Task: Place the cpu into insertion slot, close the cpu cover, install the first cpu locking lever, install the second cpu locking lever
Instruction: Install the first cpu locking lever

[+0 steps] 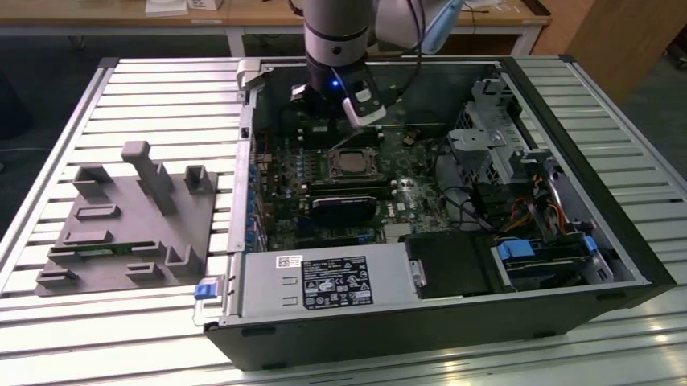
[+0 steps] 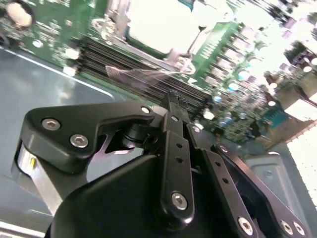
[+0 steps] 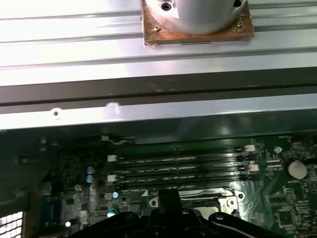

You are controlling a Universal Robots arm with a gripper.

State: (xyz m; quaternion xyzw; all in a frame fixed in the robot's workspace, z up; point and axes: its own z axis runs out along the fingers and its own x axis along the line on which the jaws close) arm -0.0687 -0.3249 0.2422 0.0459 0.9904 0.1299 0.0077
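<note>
Over the insertion slot (image 1: 372, 167), near its rim (silvery, on the green motherboard (image 3: 287, 213)), hangs the end effector (image 2: 173, 101), jaws pressed together, gripping nothing. The cpu (image 1: 349, 165) lies inside that slot. A misaimed push could scrape the memory slots (image 3: 178, 168) beside it.

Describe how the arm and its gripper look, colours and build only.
The arm is a silver-grey cylinder with a pale blue cap at a joint. Its lower end is black, with a small blue light and a whitish block beside it. In the second wrist view the gripper is matte black, built of flat, rounded links joined by silver screw heads.
</note>
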